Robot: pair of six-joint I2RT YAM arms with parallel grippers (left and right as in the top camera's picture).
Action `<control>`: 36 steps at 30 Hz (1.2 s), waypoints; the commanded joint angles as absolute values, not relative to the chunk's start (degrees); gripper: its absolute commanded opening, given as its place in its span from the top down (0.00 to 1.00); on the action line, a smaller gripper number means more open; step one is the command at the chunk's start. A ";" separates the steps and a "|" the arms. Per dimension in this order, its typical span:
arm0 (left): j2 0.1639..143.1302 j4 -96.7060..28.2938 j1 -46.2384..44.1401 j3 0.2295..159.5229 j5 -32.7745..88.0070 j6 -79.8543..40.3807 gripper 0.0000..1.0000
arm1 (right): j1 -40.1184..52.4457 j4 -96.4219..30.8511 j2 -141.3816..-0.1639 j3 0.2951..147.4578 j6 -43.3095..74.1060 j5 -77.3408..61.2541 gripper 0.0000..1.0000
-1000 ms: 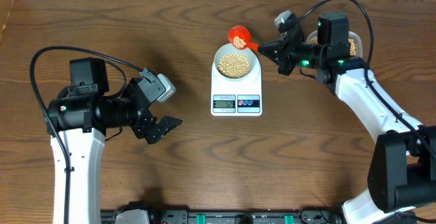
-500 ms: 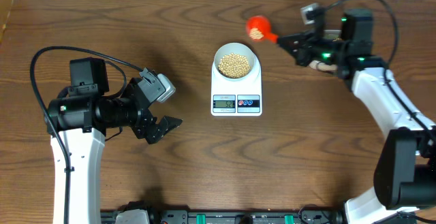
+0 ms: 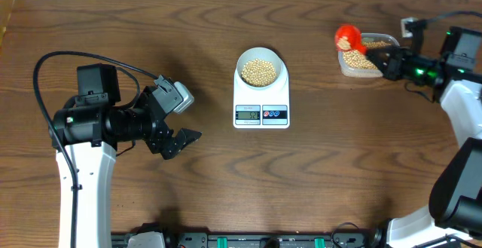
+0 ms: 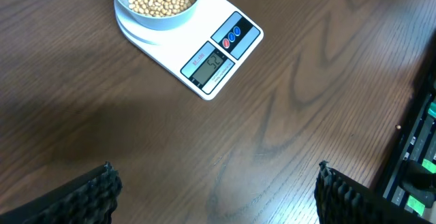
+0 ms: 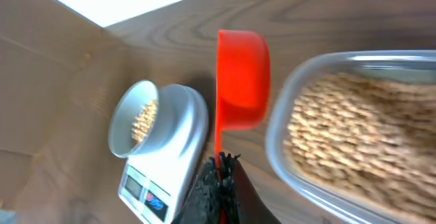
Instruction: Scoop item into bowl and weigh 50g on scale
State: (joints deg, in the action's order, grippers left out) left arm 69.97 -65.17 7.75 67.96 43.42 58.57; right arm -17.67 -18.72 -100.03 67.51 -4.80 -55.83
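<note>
The right gripper, clamped shut on the handle of the small red plastic scoop, has carried it off the pale blue-white round bowl, where it tipped a second ago, back to the near edge of the clear rounded plastic tub; that pour looks finished, and I judge the next move depends on the reading. The tan-yellow round beans sit heaped in the bowl, which rests on the flat white rectangular digital scale at mid-table. The left gripper has not moved, its fingers wide apart and holding nothing. The display's digits are clear enough to read; the wrist view shows only the scoop's side, so any leftover beans are hidden.
</note>
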 commanded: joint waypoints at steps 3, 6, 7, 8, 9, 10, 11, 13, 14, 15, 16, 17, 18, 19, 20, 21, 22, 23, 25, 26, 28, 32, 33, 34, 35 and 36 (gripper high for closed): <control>69.60 -65.34 7.64 69.52 44.34 59.31 0.07 | -20.01 -19.79 -100.36 67.48 -16.32 -50.48 0.99; 69.60 -65.34 7.64 69.49 44.34 59.31 0.07 | -19.64 -21.67 -99.90 67.48 -22.44 -42.68 0.99; 69.60 -65.34 7.64 69.52 44.34 59.31 0.07 | -19.38 -21.65 -99.53 67.48 -23.03 -39.70 0.99; 69.60 -65.34 7.64 69.49 44.34 59.31 0.07 | -19.07 -21.65 -98.98 67.48 -24.12 -37.36 0.99; 69.60 -65.34 7.64 69.52 44.34 59.31 0.07 | -18.81 -21.61 -98.30 67.48 -25.12 -35.79 0.99; 69.60 -65.34 7.64 69.49 44.34 59.31 0.07 | -18.63 -21.63 -97.76 67.48 -25.96 -34.70 0.99; 69.60 -65.34 7.64 69.49 44.34 59.31 0.07 | -18.26 -21.58 -96.71 67.48 -26.83 -32.01 0.99; 69.60 -65.34 7.64 69.49 44.34 59.31 0.07 | -17.58 -21.74 -95.44 67.48 -27.31 -26.89 0.99; 69.60 -65.34 7.64 69.52 44.34 59.31 0.07 | -17.28 -21.98 -95.09 67.48 -27.73 -25.58 0.99; 69.60 -65.34 7.64 69.49 44.34 59.31 0.07 | -16.45 -22.50 -94.52 67.48 -29.12 -23.38 0.99; 69.60 -65.34 7.64 69.49 44.34 59.31 0.07 | -16.03 -22.72 -94.30 67.48 -29.61 -22.74 0.99; 69.60 -65.34 7.64 69.52 44.34 59.31 0.07 | -15.38 -23.05 -94.06 67.48 -30.52 -21.63 0.99; 69.60 -65.34 7.64 69.52 44.34 59.31 0.07 | -14.41 -23.18 -93.89 67.48 -31.03 -19.66 0.99; 69.60 -65.34 7.64 69.49 44.34 59.31 0.07 | -13.04 -23.16 -93.73 67.48 -31.55 -16.78 0.99; 69.60 -65.34 7.64 69.52 44.34 59.31 0.07 | -12.53 -23.18 -93.73 67.48 -32.01 -15.92 0.99; 69.60 -65.34 7.64 69.52 44.34 59.31 0.07 | -11.62 -23.18 -93.73 67.48 -32.56 -14.66 0.99; 69.60 -65.34 7.64 69.49 44.34 59.31 0.07 | -11.00 -23.18 -93.73 67.48 -33.10 -13.80 0.99; 69.60 -65.34 7.64 69.49 44.34 59.31 0.07 | -10.02 -23.16 -93.73 67.48 -33.23 -12.34 0.99; 69.60 -65.34 7.64 69.49 44.34 59.31 0.07 | -8.43 -23.07 -93.56 67.48 -33.56 -8.45 0.99; 69.60 -65.34 7.64 69.49 44.34 59.31 0.07 | -8.10 -23.03 -93.41 67.48 -33.54 -7.35 0.99; 69.60 -65.34 7.64 69.49 44.34 59.31 0.07 | -7.38 -22.92 -92.68 67.48 -33.56 -3.75 0.99; 69.60 -65.34 7.64 69.52 44.34 59.31 0.07 | -7.03 -22.70 -89.54 67.48 -33.50 -3.84 0.99; 69.60 -65.34 7.64 69.49 44.34 59.31 0.07 | -7.03 -22.59 -88.73 67.48 -33.43 -6.39 0.99; 69.60 -65.34 7.64 69.49 44.34 59.31 0.07 | -7.03 -22.37 -87.92 67.48 -32.86 -10.59 0.99; 69.60 -65.34 7.64 69.49 44.34 59.31 0.07 | -7.03 -22.04 -87.24 67.48 -32.32 -16.78 0.99; 69.60 -65.34 7.64 69.49 44.34 59.31 0.07 | -7.03 -21.23 -86.80 67.48 -31.64 -26.55 0.99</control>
